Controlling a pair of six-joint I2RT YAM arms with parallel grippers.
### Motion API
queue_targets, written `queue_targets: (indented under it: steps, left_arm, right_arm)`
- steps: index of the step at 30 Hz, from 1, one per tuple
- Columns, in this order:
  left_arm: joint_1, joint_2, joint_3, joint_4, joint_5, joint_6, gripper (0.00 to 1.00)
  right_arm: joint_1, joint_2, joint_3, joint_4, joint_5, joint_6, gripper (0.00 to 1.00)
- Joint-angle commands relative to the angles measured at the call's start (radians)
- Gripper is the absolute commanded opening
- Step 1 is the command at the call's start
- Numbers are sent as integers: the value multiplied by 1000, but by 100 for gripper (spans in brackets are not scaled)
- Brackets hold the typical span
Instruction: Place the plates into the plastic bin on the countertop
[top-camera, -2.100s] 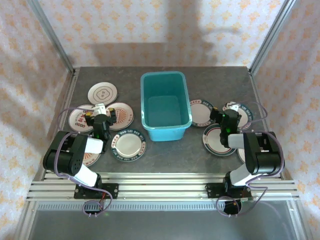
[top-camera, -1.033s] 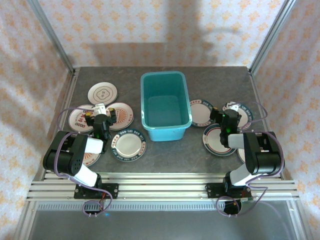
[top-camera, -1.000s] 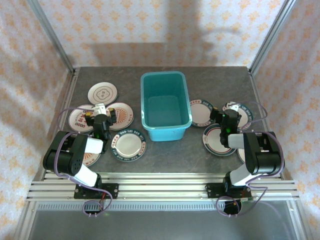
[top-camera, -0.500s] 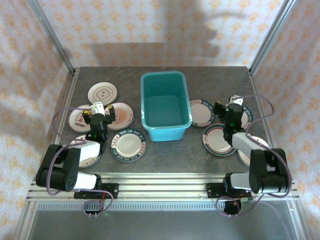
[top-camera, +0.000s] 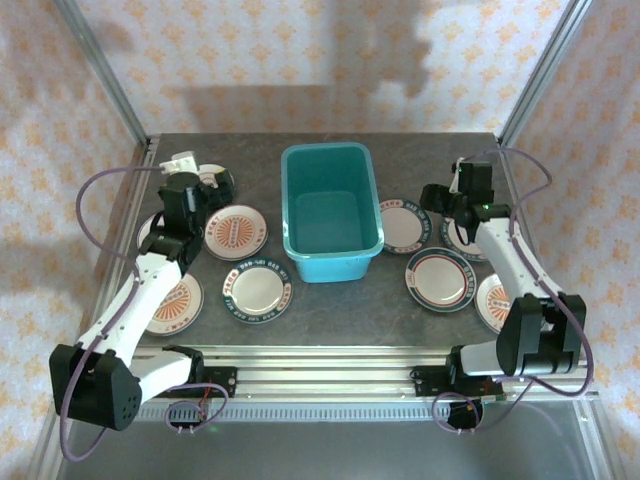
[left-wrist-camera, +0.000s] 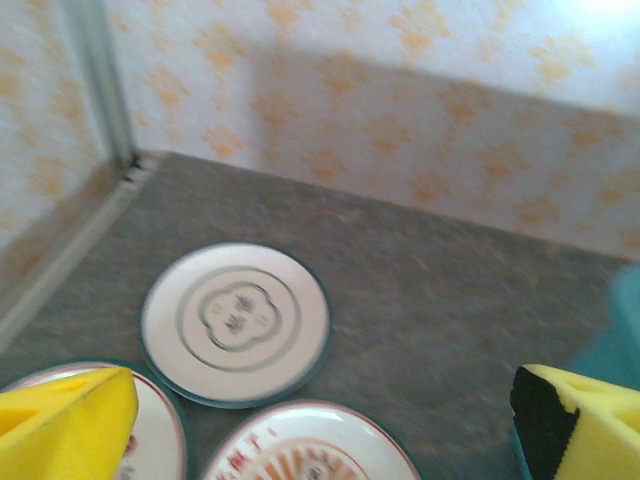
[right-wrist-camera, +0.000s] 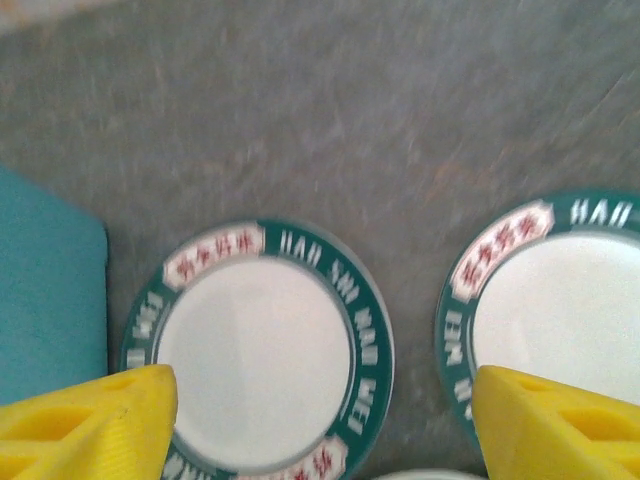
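Observation:
The teal plastic bin (top-camera: 330, 210) stands mid-countertop (top-camera: 340, 320) with nothing in it. Plates lie flat on both sides: a red-orange one (top-camera: 232, 232) and a green-rimmed one (top-camera: 257, 292) on the left, a green-rimmed one (top-camera: 403, 224) and a red-rimmed one (top-camera: 440, 280) on the right. My left gripper (top-camera: 200, 190) (left-wrist-camera: 320, 430) hangs open above a pale plate with a grey flower mark (left-wrist-camera: 235, 322). My right gripper (top-camera: 450, 200) (right-wrist-camera: 320, 425) hangs open above the green-rimmed plate (right-wrist-camera: 260, 345), nothing between its yellow fingers (right-wrist-camera: 90, 425). A second green-rimmed plate (right-wrist-camera: 560, 300) lies to its right.
An aluminium post (left-wrist-camera: 95, 80) and patterned walls close the back left corner. The bin's wall (right-wrist-camera: 45, 290) is just left of the right gripper. More plates lie near the front: one red-orange (top-camera: 172, 305), one at the right edge (top-camera: 495, 300). Rails (top-camera: 320, 375) run along the near edge.
Both arms have risen from lower, folded poses over the plates. The left gripper now hangs over the back-left plates, the right over the plates beside the bin.

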Motion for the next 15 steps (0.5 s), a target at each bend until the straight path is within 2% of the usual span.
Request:
queue_targets:
  steps: [1, 4, 7, 15]
  left_arm:
    - [-71, 40, 119, -250, 41, -74, 97]
    - [-141, 114, 255, -405, 33, -92, 97]
    - [-184, 169, 354, -484, 82, -127, 96]
    - [-208, 244, 447, -440, 128, -95, 96]
  right_arm:
    - [-12, 39, 72, -258, -81, 16, 74]
    - [-13, 73, 103, -320, -99, 12, 74]
    - [-16, 100, 109, -356, -120, 17, 70]
    - [-20, 171, 121, -392, -130, 44, 65]
